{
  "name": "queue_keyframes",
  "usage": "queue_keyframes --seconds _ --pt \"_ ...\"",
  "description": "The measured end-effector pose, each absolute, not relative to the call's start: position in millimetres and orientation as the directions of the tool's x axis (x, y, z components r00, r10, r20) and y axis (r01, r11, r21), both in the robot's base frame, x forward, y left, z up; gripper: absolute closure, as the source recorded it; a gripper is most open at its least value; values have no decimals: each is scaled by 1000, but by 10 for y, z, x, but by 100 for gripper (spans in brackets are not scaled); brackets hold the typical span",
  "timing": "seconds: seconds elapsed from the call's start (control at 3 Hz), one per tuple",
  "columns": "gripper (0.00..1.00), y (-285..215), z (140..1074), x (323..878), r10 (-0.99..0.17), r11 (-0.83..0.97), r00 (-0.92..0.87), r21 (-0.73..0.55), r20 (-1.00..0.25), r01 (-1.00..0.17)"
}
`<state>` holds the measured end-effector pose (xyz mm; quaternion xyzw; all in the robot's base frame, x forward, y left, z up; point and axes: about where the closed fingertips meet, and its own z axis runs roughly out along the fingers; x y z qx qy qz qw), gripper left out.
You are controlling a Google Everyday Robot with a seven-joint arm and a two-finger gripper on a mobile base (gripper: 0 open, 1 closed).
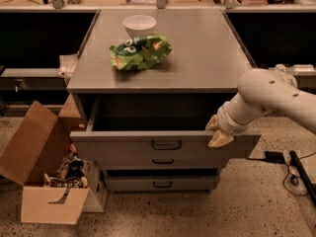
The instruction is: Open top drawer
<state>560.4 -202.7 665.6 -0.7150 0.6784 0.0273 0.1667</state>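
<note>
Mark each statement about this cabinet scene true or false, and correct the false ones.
1. A green snack bag lies on the cabinet top, just in front of the white bowl. True.
2. The top drawer is pulled out, so its tray shows. True.
3. The gripper hangs above the white bowl. False: it is at the right end of the top drawer's front panel.
4. The two lower drawers stick out as far as the top drawer. False: both sit further back beneath it.
5. An open cardboard box stands on the cabinet top. False: it stands on the floor, beside the cabinet on the picture's left.
</note>
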Motion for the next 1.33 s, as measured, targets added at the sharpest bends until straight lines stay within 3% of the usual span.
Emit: queue_keyframes --seconds 0.33,1.33 --pt "84 -2022 6653 5583 -960 -28 81 -196 -268 -980" --pt "16 -2022 6653 5583 -960 -28 81 -196 -268 -980"
